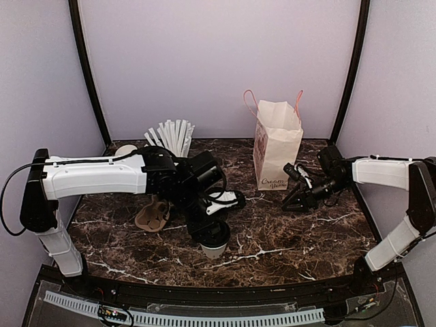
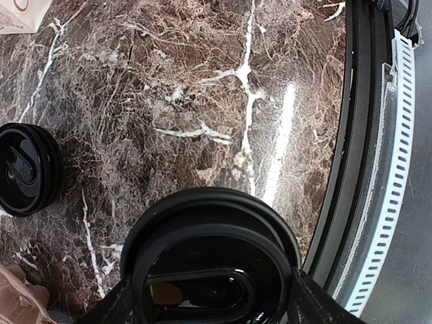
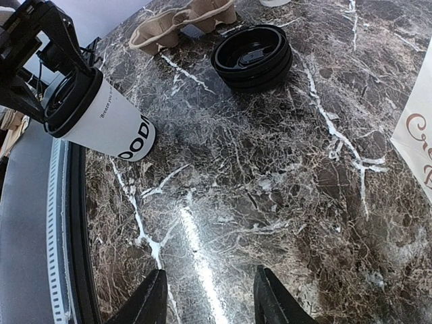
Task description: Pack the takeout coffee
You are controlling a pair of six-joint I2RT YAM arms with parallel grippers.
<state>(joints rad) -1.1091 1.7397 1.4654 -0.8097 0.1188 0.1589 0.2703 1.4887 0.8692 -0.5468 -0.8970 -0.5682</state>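
Observation:
The takeout coffee (image 1: 214, 249), a small white cup with a black dome lid and dark lettering near its base (image 3: 115, 125), stands upright near the table's front edge. My left gripper (image 1: 212, 237) comes down over it and is shut on the lid's rim (image 2: 209, 263), with a finger (image 2: 307, 304) pressed against each side. The paper bag (image 1: 276, 146) with pink handles stands open at the back right. My right gripper (image 1: 294, 199) hovers low just right of the bag's base, open, with only bare marble between its fingers (image 3: 209, 297).
A stack of black lids (image 3: 253, 57) lies behind the cup, also seen in the left wrist view (image 2: 23, 169). A brown cardboard cup carrier (image 1: 153, 214) lies to the left. A cup of white straws (image 1: 170, 139) stands at the back left. The table's black front rail (image 2: 358, 169) runs close by the cup.

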